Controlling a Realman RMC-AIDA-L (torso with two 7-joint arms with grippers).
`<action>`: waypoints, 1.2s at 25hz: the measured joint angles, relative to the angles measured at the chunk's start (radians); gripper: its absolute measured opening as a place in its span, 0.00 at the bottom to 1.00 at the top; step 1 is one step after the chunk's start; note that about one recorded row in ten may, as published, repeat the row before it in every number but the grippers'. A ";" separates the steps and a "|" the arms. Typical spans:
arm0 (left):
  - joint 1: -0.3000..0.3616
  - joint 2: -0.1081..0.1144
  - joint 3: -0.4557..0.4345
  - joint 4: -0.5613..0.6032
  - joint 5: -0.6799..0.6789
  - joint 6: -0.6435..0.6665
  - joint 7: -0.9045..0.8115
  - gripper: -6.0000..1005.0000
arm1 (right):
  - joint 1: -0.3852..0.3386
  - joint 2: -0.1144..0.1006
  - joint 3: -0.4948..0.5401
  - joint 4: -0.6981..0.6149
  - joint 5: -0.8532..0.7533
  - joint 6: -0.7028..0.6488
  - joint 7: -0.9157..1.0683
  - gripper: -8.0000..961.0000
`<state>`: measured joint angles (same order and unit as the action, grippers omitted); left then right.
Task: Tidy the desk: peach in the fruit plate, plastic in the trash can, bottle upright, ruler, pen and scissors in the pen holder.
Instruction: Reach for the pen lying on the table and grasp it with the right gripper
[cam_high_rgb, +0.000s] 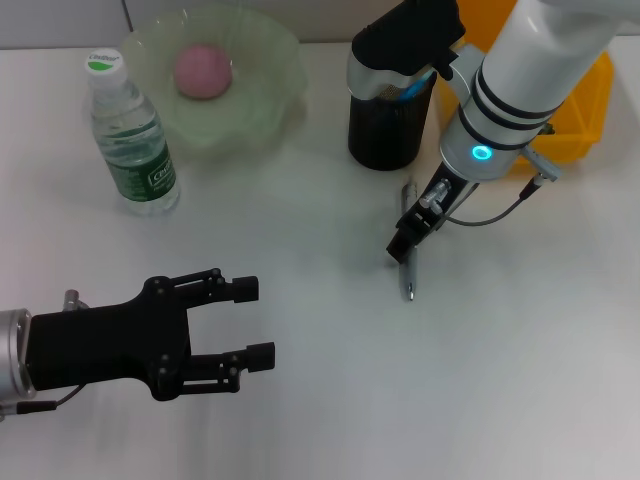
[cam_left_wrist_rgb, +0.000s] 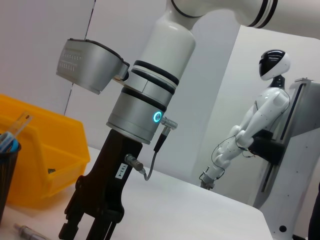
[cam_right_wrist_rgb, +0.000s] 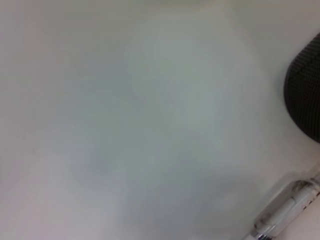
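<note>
With the peach (cam_high_rgb: 203, 71) plated and bottle (cam_high_rgb: 132, 138) upright, the right gripper (cam_high_rgb: 404, 243), spread unclear, holds still at the pen (cam_high_rgb: 408, 270), needing a firm pinch; the left gripper (cam_high_rgb: 248, 323) idles wide.

A plain pale wall (cam_left_wrist_rgb: 45, 30) rises behind the work surface, crossed by one thin dark vertical line; farther off stands a white humanoid figure (cam_left_wrist_rgb: 255, 125) with a black face (fixed to a grey upright frame (cam_left_wrist_rgb: 300, 150)); the light is even and soft.
</note>
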<state>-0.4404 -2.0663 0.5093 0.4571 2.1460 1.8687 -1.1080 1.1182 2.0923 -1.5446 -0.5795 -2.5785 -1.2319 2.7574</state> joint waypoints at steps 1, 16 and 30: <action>0.000 0.000 0.000 0.000 0.000 0.000 0.000 0.80 | 0.000 0.000 0.000 0.000 -0.001 0.000 0.000 0.68; -0.005 0.000 0.002 0.000 0.000 0.001 -0.007 0.80 | 0.000 0.000 0.000 0.001 -0.003 0.000 0.003 0.66; -0.008 0.002 0.002 0.000 0.000 0.000 -0.007 0.80 | 0.001 0.000 -0.002 0.001 -0.005 -0.012 0.003 0.65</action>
<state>-0.4479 -2.0646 0.5108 0.4573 2.1460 1.8684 -1.1152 1.1197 2.0923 -1.5463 -0.5782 -2.5832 -1.2441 2.7601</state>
